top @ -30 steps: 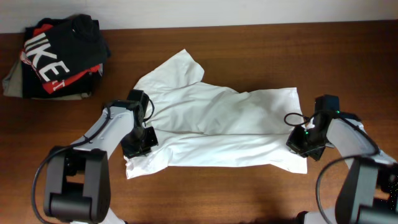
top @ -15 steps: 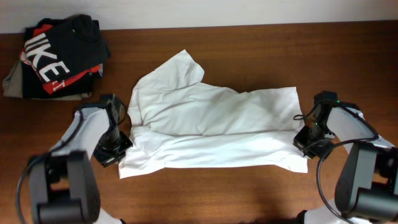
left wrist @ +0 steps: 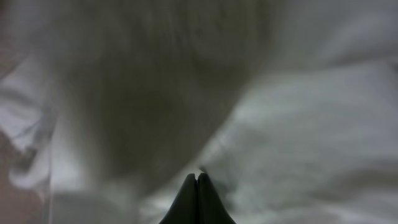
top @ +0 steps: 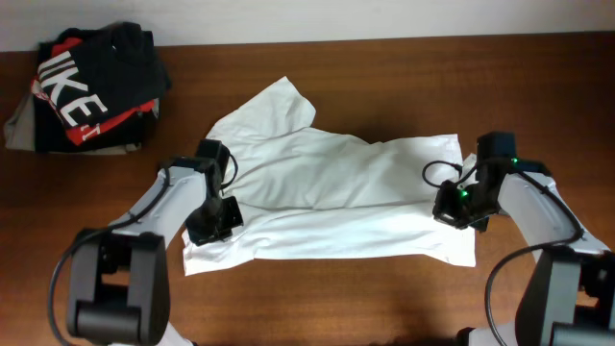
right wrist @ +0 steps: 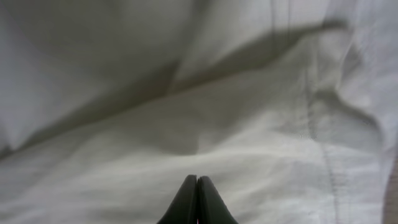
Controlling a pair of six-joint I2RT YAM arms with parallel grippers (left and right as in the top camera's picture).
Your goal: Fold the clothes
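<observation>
The white T-shirt lies spread and wrinkled across the middle of the table, one sleeve pointing to the back left. My left gripper is over its left part, fingers pressed together over the cloth, with nothing seen between them. My right gripper is over the shirt's right part, just inside the right edge, also with fingers together over the fabric. A stitched hem runs along the right of the right wrist view. The small striped mark is not in view.
A black shirt with white letters and red lies on folded grey-olive garments at the back left corner. Bare brown table runs along the front, and also behind the shirt.
My left gripper swept out past the shirt's left edge, then came back in over the cloth; the shirt's front left corner now lies further left. My right gripper moved left onto the shirt.
</observation>
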